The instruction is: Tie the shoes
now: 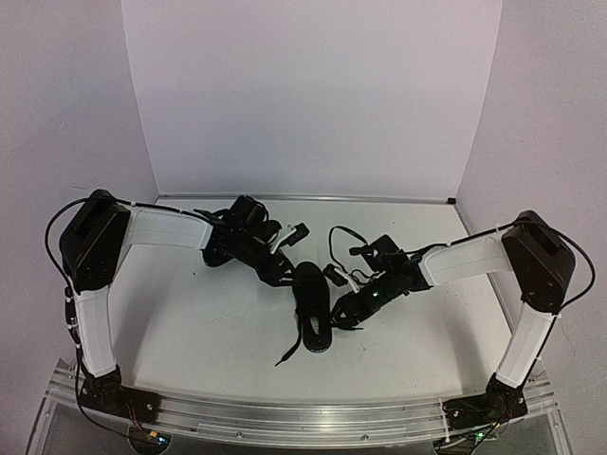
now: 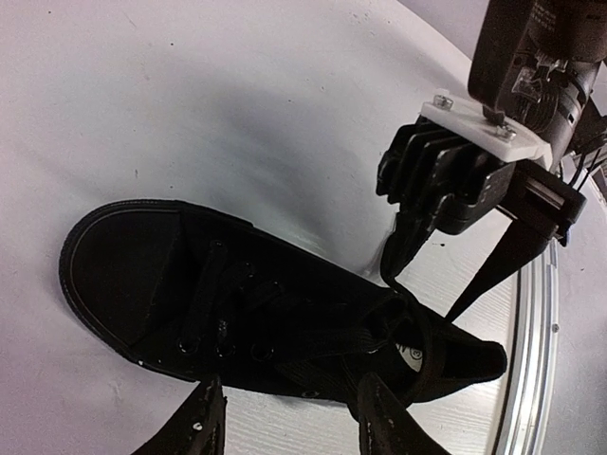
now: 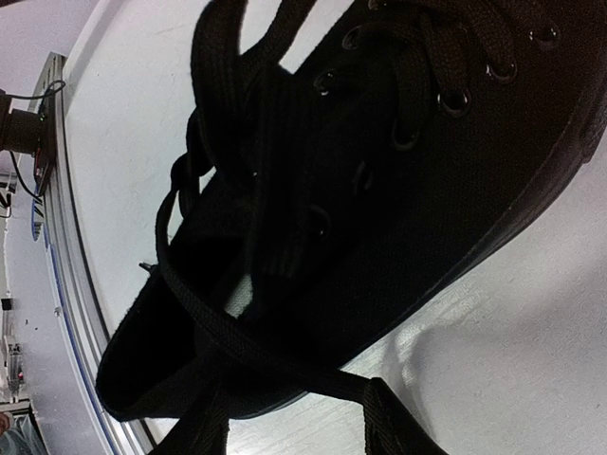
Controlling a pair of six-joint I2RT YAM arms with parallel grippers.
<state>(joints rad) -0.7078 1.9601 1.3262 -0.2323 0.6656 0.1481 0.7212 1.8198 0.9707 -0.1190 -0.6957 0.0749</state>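
A small black lace-up canvas shoe [image 1: 313, 301] lies mid white tabletop [image 1: 190, 313], pale walls [image 1: 303, 95] behind it. The left gripper [image 2: 292, 417] and right gripper [image 3: 294, 427] flank the shoe, fingers spread. The right wrist view shows a lace [image 3: 285, 373] between its fingers.

Robotics lab test cell: plain white panel walls [image 1: 313, 95] enclosing white tabletop [image 1: 190, 332]; extruded aluminium mounting rail [image 1: 303, 424] along near edge.

Black laced shoe [image 3: 398, 190] on white table [image 3: 531, 360]
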